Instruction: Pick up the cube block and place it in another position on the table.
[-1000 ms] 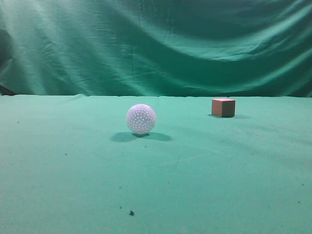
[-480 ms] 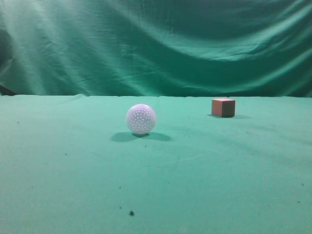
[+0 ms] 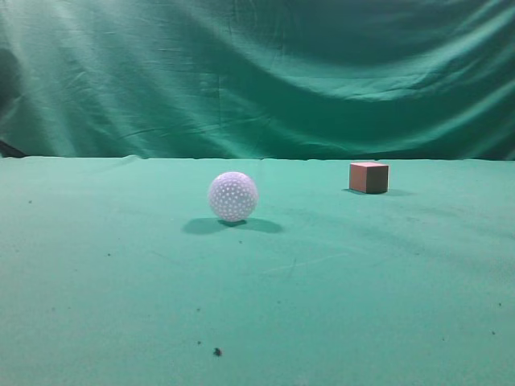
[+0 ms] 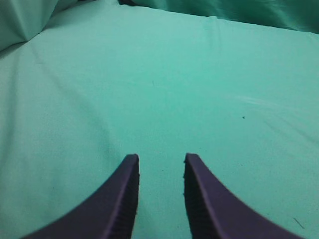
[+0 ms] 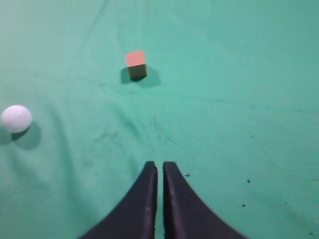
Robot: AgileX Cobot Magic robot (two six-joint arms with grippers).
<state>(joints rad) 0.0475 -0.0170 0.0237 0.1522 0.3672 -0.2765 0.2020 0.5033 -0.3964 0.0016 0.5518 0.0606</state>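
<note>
Right gripper (image 5: 160, 167): closest thing on my right wrist feed, dark curved fingers basically pinched together, holding nothing, over bare cloth.
Left gripper (image 4: 159, 162): my left wrist feed has its dark fingers spread with a clear gap, nothing between them.
Table (image 3: 338, 305): broad flat surface in green felt-like cloth, a few dark specks near the front.
Ball (image 3: 232, 196): white dimpled ball sitting mid-table, left of centre from outside.
Cube (image 3: 368, 177): small reddish-pink cube block, lighter top, sitting flat further back and right of the ball, well apart from it and from both grippers.
Backdrop (image 3: 257, 72): draped green curtain behind everything.
</note>
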